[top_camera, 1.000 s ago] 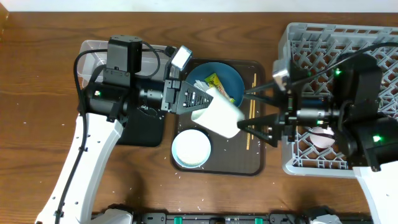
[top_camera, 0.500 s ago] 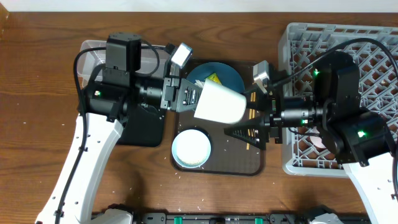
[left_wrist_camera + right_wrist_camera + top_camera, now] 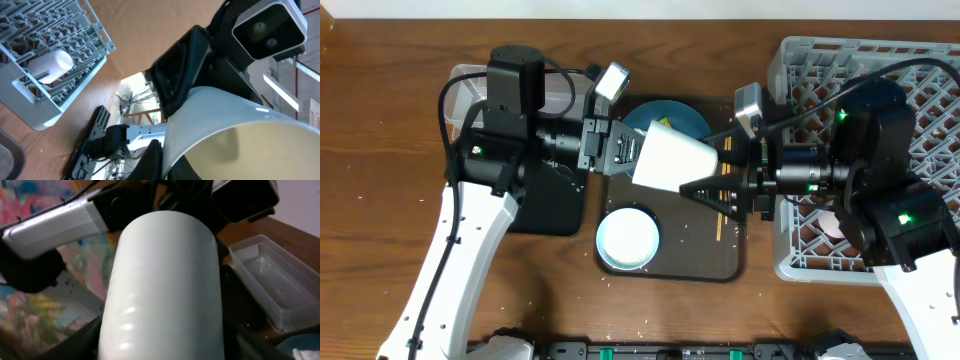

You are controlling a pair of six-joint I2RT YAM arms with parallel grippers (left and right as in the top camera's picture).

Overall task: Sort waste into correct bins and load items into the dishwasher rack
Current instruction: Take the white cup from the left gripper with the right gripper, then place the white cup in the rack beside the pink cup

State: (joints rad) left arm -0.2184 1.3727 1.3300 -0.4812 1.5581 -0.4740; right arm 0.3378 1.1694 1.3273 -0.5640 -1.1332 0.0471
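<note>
While your left gripper [image 3: 628, 160] pinches the white cup [image 3: 672, 162] mid-frame, your right gripper [image 3: 700, 172] flanks it, grip unclear. The pink cup [image 3: 835, 222] sits in the dishwasher rack [image 3: 800, 60], right; the blue bowl [image 3: 692, 126], white bowl [image 3: 627, 240], chopsticks [image 3: 719, 222] and snack wrapper [image 3: 664, 125] remain.

Above tray [image 3: 705, 258], cup [image 3: 670, 162] (rack [image 3: 820, 60] rightward)

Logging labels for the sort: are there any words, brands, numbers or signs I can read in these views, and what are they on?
No text can be read in any view.
The snack wrapper in the blue bowl: any print is too small to read.
The white cup: plain, no marking shows.
The dishwasher rack: no label shows.
</note>
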